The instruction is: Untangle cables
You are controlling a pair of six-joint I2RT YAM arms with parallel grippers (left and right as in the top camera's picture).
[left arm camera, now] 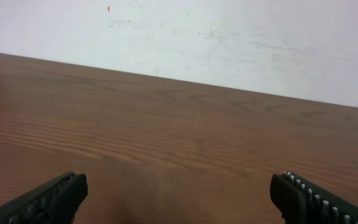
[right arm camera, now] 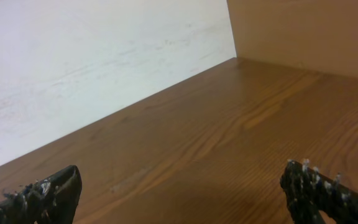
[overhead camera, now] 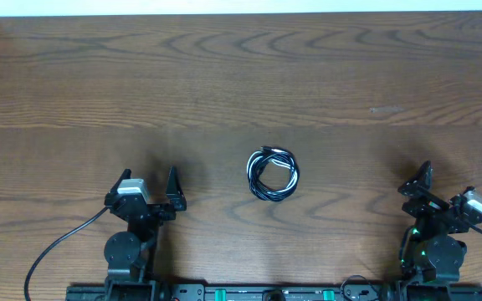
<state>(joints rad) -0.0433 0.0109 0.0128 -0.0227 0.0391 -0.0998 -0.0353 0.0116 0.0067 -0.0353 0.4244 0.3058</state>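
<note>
Both grippers are just parked at the near edge of the table [overhead camera: 241,67], nothing in them. The left gripper [overhead camera: 149,182] has its jaws spread wide, and so does the right gripper [overhead camera: 446,186]. Each wrist view shows two fingers far apart with bare wood between them.

The cables [overhead camera: 273,174] sit between the two arms as one small coil, black and white cords wound together. It's roughly round, so there's no real long axis to line up on. What looks like a plug end pokes out at the far side of the loop.

From the left gripper the coil lies off to its right and a touch further out. From the right gripper it's off to the left. The left one looks nearer to me, so I'd guess it reaches in first. Neither wrist camera has the coil in view.
</note>
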